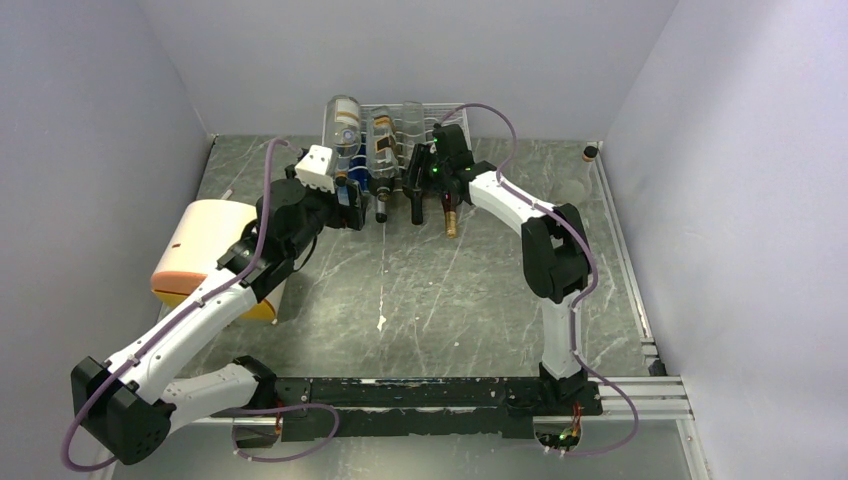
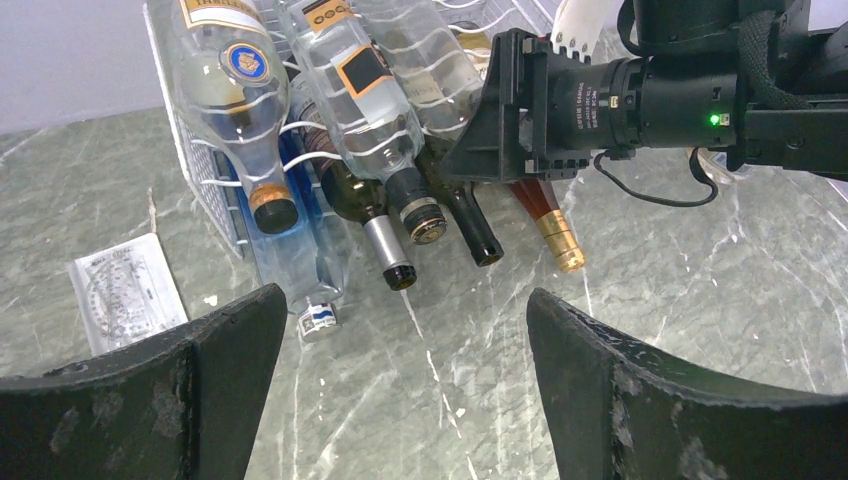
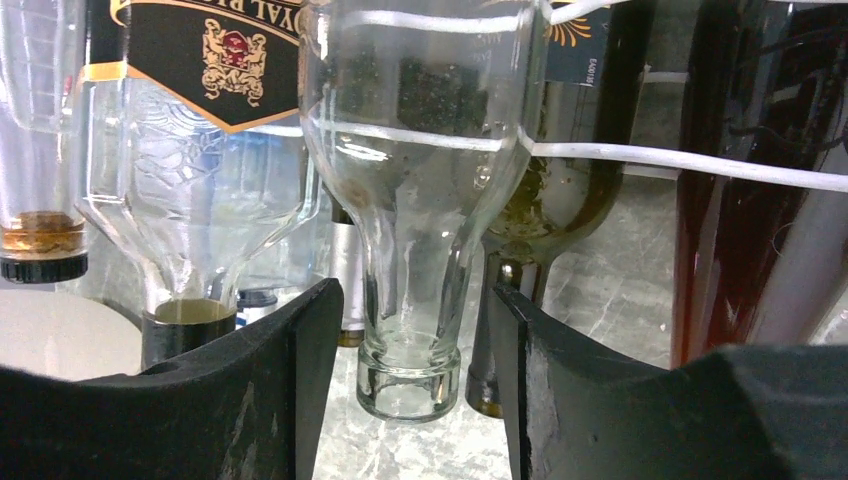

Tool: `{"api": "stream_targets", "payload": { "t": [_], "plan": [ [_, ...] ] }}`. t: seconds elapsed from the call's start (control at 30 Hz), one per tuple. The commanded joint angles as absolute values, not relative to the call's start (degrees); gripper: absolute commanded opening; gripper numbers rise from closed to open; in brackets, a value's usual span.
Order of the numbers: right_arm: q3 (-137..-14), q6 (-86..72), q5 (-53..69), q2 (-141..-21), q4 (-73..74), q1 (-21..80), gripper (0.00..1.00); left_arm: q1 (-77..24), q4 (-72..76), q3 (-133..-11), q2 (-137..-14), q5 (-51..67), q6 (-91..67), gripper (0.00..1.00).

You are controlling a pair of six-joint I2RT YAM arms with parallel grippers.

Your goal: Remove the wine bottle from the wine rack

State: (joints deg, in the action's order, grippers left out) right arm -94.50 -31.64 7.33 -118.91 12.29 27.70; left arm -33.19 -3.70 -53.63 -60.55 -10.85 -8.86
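Observation:
The white wire wine rack [image 1: 445,108] stands at the back of the table, with several bottles lying in it, necks toward me. My right gripper [image 1: 421,170] is at the rack front. In the right wrist view it [image 3: 410,305] is open, its fingers either side of the neck of a clear glass bottle [image 3: 415,200], with a gap on both sides. That bottle rests on the rack's wires [image 3: 700,165]. My left gripper [image 1: 350,208] hovers open and empty [image 2: 405,310] over the table before the rack [image 2: 215,185], near a dark bottle with a silver neck [image 2: 385,250].
A cream cylindrical drum [image 1: 205,255] lies at the left by my left arm. A paper card [image 2: 125,295] lies on the table left of the rack. A red bottle with a gold top [image 2: 550,225] sticks out lowest. A clear bottle with a black cap stands far right.

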Motion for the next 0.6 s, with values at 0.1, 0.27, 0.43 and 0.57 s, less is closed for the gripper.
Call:
{"api": "stream_targets", "payload": {
  "t": [0.1, 0.27, 0.43, 0.57],
  "plan": [
    [-96.2, -30.5, 5.0, -119.8, 11.9, 27.5, 0.55, -32.6, -3.4, -55.5, -59.6, -9.3, -9.7, 0.93],
    [-96.3, -31.0, 5.2, -119.9, 11.2, 27.5, 0.49, -32.6, -3.4, -55.5, -59.6, -9.1, -9.7, 0.93],
    [-94.1, -33.9, 6.6, -118.2, 8.0, 27.5, 0.34, -32.6, -3.5, -55.6, -60.1, -8.6, -9.8, 0.93],
    [-90.6, -36.7, 8.1, -114.7, 3.9, 27.2, 0.21, -32.6, -3.8, -55.8, -60.6, -8.3, -9.9, 0.93]
  ]
}}
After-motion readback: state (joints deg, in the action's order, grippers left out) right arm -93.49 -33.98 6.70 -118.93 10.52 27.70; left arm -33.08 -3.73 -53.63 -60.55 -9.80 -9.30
